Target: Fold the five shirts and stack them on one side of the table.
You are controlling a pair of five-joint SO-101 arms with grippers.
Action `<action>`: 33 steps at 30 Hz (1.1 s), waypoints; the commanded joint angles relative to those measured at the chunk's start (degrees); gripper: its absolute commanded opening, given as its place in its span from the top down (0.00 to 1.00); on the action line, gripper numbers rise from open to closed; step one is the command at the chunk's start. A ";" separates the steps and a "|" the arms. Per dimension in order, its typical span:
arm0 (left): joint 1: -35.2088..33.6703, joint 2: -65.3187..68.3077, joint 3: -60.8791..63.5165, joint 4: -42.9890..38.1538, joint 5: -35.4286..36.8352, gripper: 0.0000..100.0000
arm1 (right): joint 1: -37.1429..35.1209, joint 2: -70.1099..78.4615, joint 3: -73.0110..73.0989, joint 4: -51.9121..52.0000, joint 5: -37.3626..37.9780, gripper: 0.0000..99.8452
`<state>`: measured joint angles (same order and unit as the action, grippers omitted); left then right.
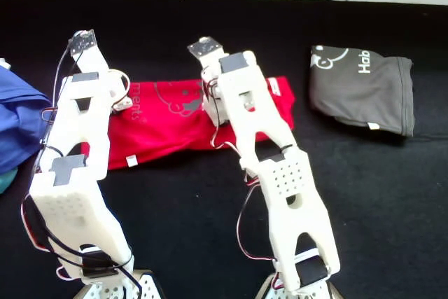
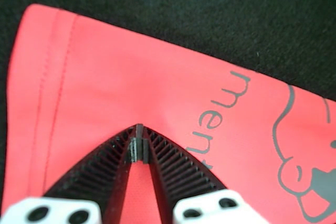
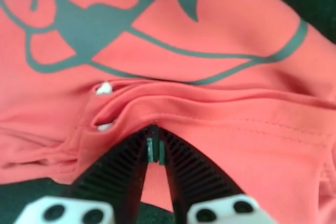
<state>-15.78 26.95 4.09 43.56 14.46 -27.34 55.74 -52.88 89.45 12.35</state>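
Table [image 1: 175, 201], seen from above:
- middle shirt [image 1: 164, 120] lies across the centre.
- folded shirt [image 1: 364, 92] lies to its right, well apart.
- heap of cloth [image 1: 17, 120] lies at the left edge.
- left gripper [image 2: 137, 148] is on the middle shirt's left end.
- right gripper [image 3: 153, 148] is on the same shirt, just right of its middle.

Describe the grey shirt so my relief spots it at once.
On the black table, look to the far right. The dark grey shirt lies there folded, alone. Its white print distinguishes it from the red shirt mid-table and blue cloth left.
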 commanded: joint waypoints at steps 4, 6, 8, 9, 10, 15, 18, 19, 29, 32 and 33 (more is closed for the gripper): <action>0.75 0.22 -1.36 -0.79 0.26 0.99 | -0.13 -7.78 -2.42 3.12 -0.18 0.99; 0.75 0.22 -1.36 -0.79 0.26 0.99 | -0.40 -8.66 -2.42 2.86 -0.18 0.99; 0.75 0.22 -1.36 -0.79 0.26 0.99 | -1.10 -8.75 -2.42 2.51 -0.35 0.99; 0.75 0.22 -1.36 -0.79 0.26 0.99 | -1.54 -8.75 -2.24 1.98 -0.44 0.99; 0.75 0.22 -1.36 -0.79 0.26 0.99 | -1.71 -8.66 -2.07 1.63 -0.53 0.99; 0.75 0.22 -1.36 -0.79 0.26 0.99 | -3.30 -8.40 -1.71 -3.30 -0.62 0.99; 0.75 0.22 -1.36 -0.79 0.26 0.99 | -3.91 -6.11 -2.24 -4.35 -0.62 0.99; 0.75 0.22 -1.36 -0.79 0.26 0.99 | -4.09 -5.05 -2.24 -4.09 -0.62 0.99; 0.75 0.22 -1.36 -0.79 0.26 0.99 | -3.82 -1.10 -2.42 -1.54 -0.62 0.99; 0.75 0.22 -1.36 -0.79 0.26 0.99 | -2.77 -5.32 -2.42 -0.22 -0.62 0.99; 0.75 0.22 -1.36 -0.79 0.26 0.99 | -2.33 -7.08 -2.42 0.66 -0.62 0.99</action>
<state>-15.78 26.95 4.09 43.56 14.46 -31.03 54.95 -53.58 88.04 12.26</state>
